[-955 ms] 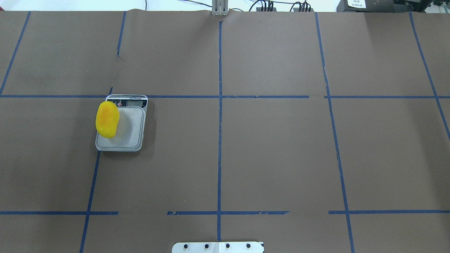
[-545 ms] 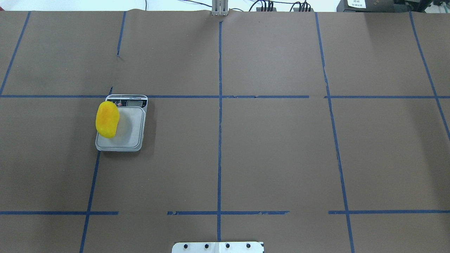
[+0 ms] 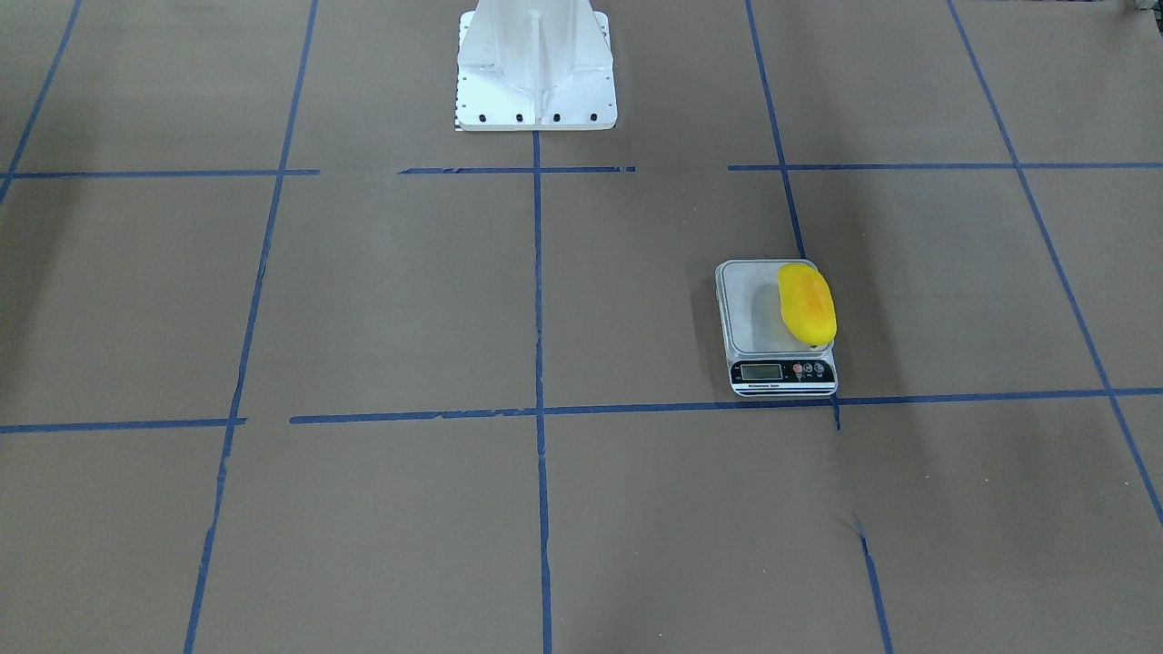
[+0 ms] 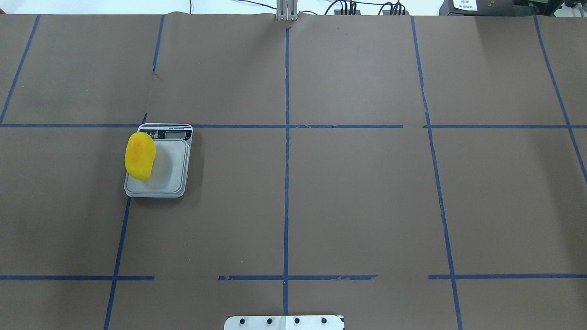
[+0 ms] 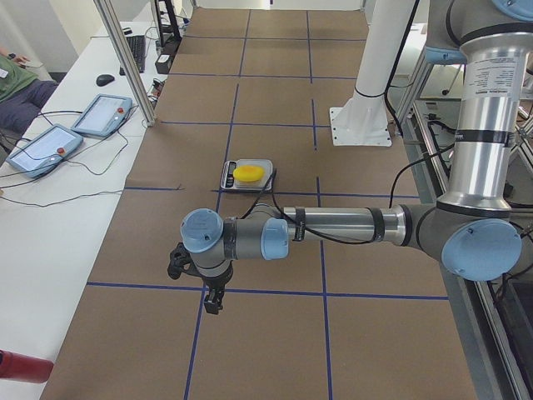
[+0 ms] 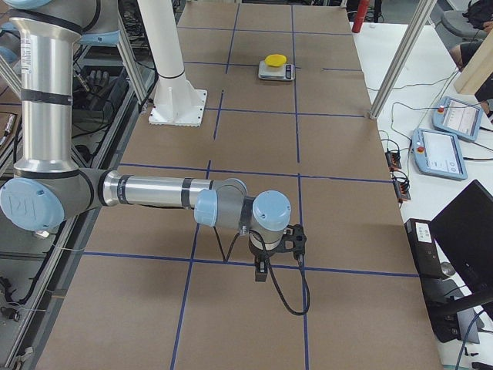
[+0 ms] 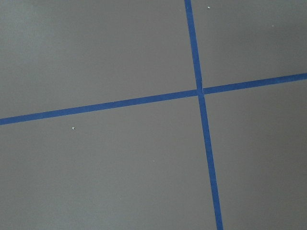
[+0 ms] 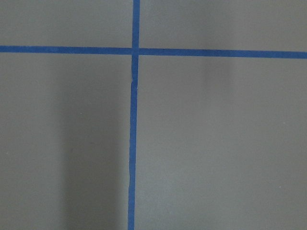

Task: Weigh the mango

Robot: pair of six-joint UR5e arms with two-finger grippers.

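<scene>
The yellow mango [image 4: 140, 156] with an orange blush lies on the left side of the small grey scale's [image 4: 172, 169] platform, overhanging its left edge. Both show in the front view as well, the mango [image 3: 807, 304] and the scale [image 3: 754, 309], and small in the side views [image 5: 248, 173] [image 6: 274, 59]. My left gripper [image 5: 212, 298] hangs over the table near a tape crossing, well short of the scale. My right gripper [image 6: 262, 270] hangs far from it at the other end. I cannot tell if either is open or shut. Both wrist views show only brown paper and blue tape.
The white robot pedestal [image 3: 536, 64] stands at the table's middle edge. Teach pendants [image 5: 42, 146] [image 6: 447, 154] and cables lie on the side benches beyond the table. Metal frame posts [image 5: 125, 58] stand at the table's far edge.
</scene>
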